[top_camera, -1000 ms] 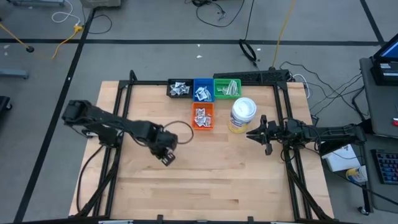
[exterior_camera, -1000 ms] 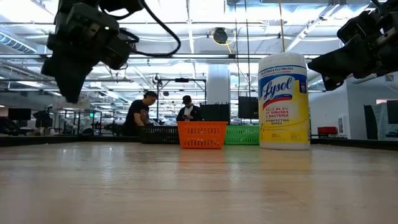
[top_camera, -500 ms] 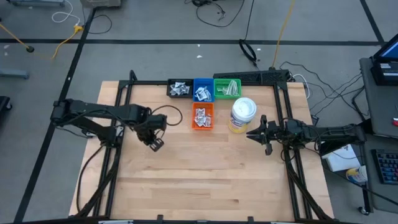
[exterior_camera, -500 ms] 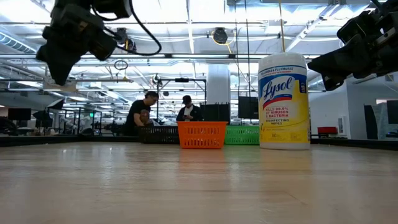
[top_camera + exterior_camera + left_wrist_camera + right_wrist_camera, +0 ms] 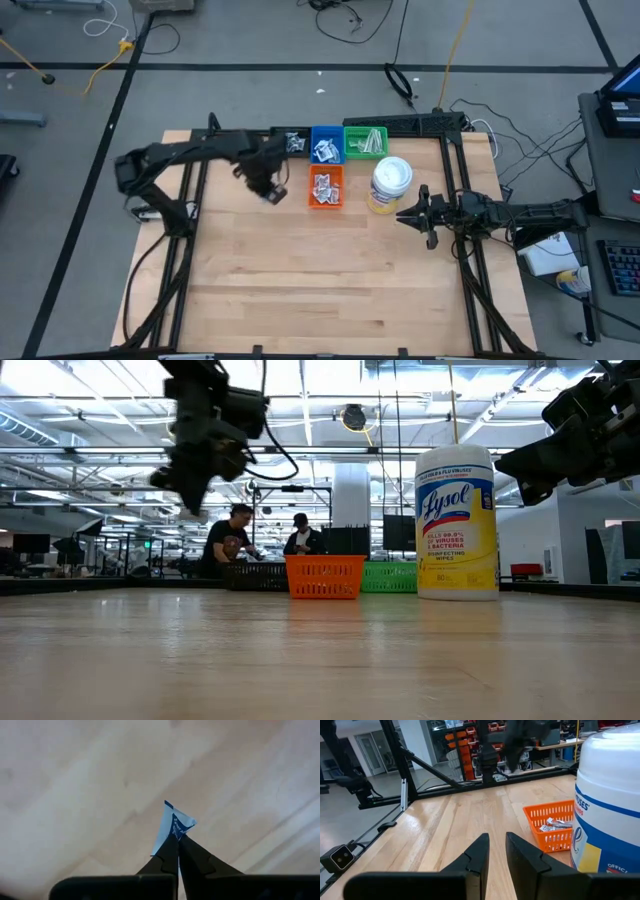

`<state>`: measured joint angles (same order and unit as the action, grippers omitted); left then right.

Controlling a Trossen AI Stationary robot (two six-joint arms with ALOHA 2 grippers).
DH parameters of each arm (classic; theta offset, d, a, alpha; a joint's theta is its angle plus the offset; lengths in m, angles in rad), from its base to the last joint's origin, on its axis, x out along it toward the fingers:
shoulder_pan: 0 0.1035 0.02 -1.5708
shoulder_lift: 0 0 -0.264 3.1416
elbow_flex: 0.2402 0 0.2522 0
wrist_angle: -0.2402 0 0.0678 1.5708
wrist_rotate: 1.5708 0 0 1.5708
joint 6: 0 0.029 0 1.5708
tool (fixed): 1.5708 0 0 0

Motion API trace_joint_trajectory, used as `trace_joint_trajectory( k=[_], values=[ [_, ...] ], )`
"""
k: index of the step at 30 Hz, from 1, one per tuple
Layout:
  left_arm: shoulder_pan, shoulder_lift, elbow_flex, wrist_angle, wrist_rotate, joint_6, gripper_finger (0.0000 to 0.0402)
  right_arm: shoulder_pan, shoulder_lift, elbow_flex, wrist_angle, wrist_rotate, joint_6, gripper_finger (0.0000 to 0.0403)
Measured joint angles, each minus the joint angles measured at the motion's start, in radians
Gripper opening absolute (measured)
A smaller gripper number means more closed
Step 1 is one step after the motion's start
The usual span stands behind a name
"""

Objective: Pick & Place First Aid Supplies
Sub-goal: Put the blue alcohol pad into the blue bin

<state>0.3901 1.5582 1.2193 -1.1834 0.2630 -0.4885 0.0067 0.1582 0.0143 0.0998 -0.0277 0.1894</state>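
Packet [image 5: 172, 826] pinched in left gripper [image 5: 177, 842], airborne.

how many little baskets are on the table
4. Along the far edge sit the black basket, partly hidden under the left arm, the blue basket and the green basket; the orange basket sits just in front of the blue one.

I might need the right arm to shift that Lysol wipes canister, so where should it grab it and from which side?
Probably the upright canister's round yellow body, below the white lid, jaws straddling the cylinder. Come in level from the right gripper's side; the orange basket stands close on the other side. Whether the jaws span it cannot be told.
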Motion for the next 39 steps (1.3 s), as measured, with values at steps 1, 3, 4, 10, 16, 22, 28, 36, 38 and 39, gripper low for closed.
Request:
trace_joint_trajectory(
  k=[1,3,4,10,16,22,28,36,38,39],
  values=[
    [0.022,0.026,0.032,-0.003,0.000,0.019,0.0003,0.000,0.000,0.000,0.000,0.000,0.000,0.0059],
    [0.059,0.081,0.101,-0.009,0.005,0.057,0.0003,0.000,0.000,0.000,0.000,0.000,0.000,0.0059],
    [0.076,0.112,0.141,-0.016,0.006,0.077,0.0004,0.000,0.000,0.000,0.000,0.000,0.000,0.0059],
    [0.154,0.307,0.420,-0.067,0.004,0.182,0.0003,0.000,0.000,0.000,0.000,0.000,0.000,0.0059],
    [0.198,0.504,0.729,-0.061,-0.002,0.246,0.0003,0.000,0.000,0.000,0.000,0.000,0.000,0.0059],
    [0.225,0.677,0.953,-0.030,-0.001,0.258,0.0003,0.000,0.000,0.000,0.000,0.000,0.000,0.0059],
    [0.233,0.791,1.005,0.013,-0.001,0.281,0.0003,0.000,0.000,0.000,0.000,0.000,0.000,0.0059],
    [0.229,0.841,1.005,0.013,0.000,0.289,0.0014,0.000,0.000,0.000,0.000,0.000,0.000,0.0059],
    [0.229,0.840,1.005,0.013,0.004,0.286,0.0040,0.000,0.000,0.000,0.000,0.000,0.000,0.0059],
    [0.229,0.839,1.005,0.012,0.004,0.287,0.0057,0.000,0.000,0.000,0.000,0.000,0.000,0.0059]
  ],
)
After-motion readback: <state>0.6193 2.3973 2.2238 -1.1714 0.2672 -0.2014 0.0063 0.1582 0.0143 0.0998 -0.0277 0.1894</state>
